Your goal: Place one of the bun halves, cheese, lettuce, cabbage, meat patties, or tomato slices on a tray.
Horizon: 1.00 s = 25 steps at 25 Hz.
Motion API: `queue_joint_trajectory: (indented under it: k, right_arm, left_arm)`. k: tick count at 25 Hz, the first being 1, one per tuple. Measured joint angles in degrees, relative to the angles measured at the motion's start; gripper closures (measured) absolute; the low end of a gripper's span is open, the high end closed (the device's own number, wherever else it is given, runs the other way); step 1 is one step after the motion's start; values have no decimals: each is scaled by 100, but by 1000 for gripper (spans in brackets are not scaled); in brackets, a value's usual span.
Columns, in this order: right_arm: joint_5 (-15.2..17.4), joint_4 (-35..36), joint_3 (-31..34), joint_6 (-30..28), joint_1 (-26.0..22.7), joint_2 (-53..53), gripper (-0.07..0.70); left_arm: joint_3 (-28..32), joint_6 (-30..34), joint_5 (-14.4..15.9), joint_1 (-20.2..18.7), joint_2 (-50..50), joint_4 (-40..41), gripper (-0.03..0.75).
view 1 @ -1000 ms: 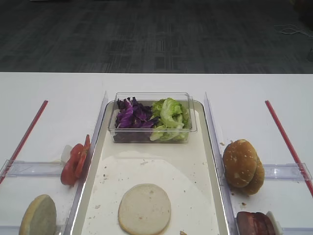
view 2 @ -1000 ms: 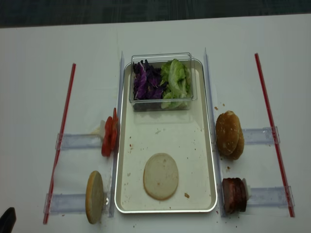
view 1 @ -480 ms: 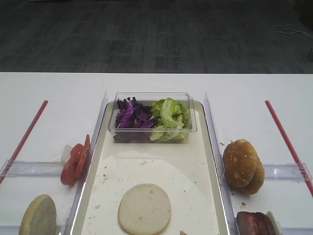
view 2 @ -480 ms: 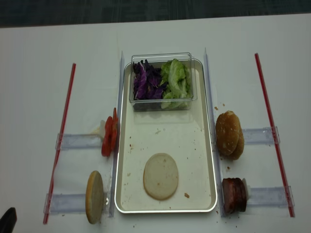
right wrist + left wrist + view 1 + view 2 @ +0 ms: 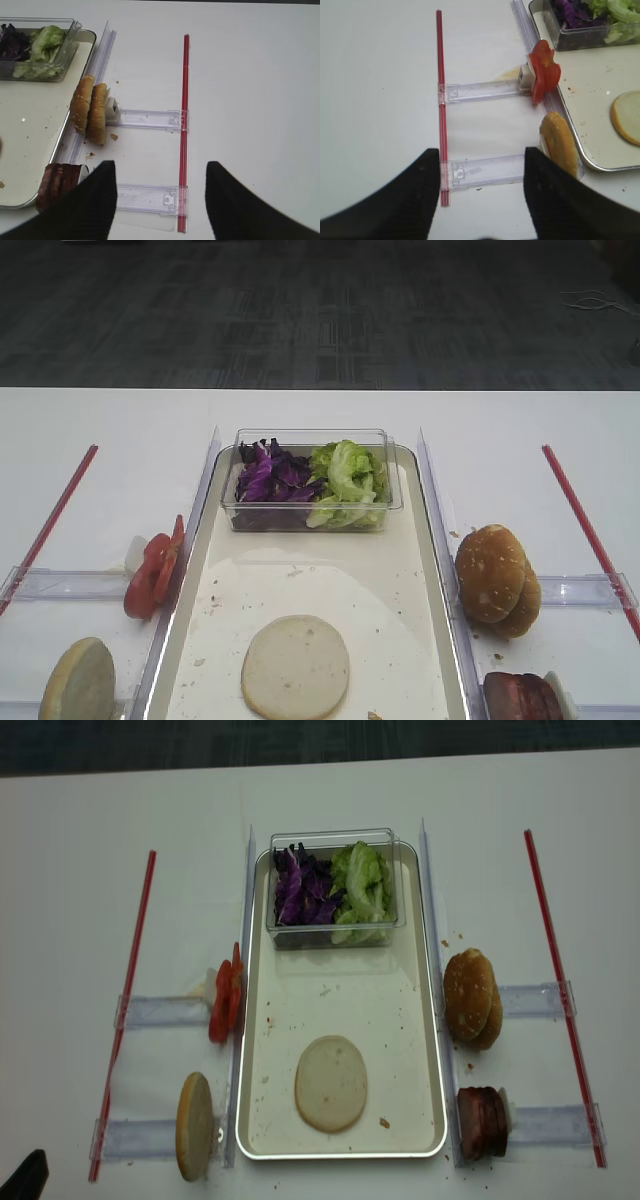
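One bun half (image 5: 331, 1083) lying flat on the tray (image 5: 255, 1020), another on edge (image 5: 195, 1125) left of it, left end effector (image 5: 482, 192) and right end effector (image 5: 161, 200) both spread wide over the worktop (image 5: 70, 920), holding nothing

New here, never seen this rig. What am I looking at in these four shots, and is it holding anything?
It is a two-arm robot at a white table. Two pictures look down from fixed cameras above; the other two come from cameras on each wrist, so the dark shapes at their lower edges are the fingers of the left gripper and the right gripper. Both stand open and hold nothing.

In the middle lies a silver-rimmed tray with one bun half flat on it and a clear box of purple cabbage and lettuce. Beside the tray, standing on edge in clear racks: tomato slices and another bun half on the left, speckled bun tops and meat patties on the right.
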Motion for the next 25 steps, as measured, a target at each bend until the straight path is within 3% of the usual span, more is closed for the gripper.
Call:
queue_joint_trajectory:
  k: [25]
  right_arm:
    - [-1,0,0,0,0,0,223]
  left_arm:
    - [0,0,0,0,0,127,288]
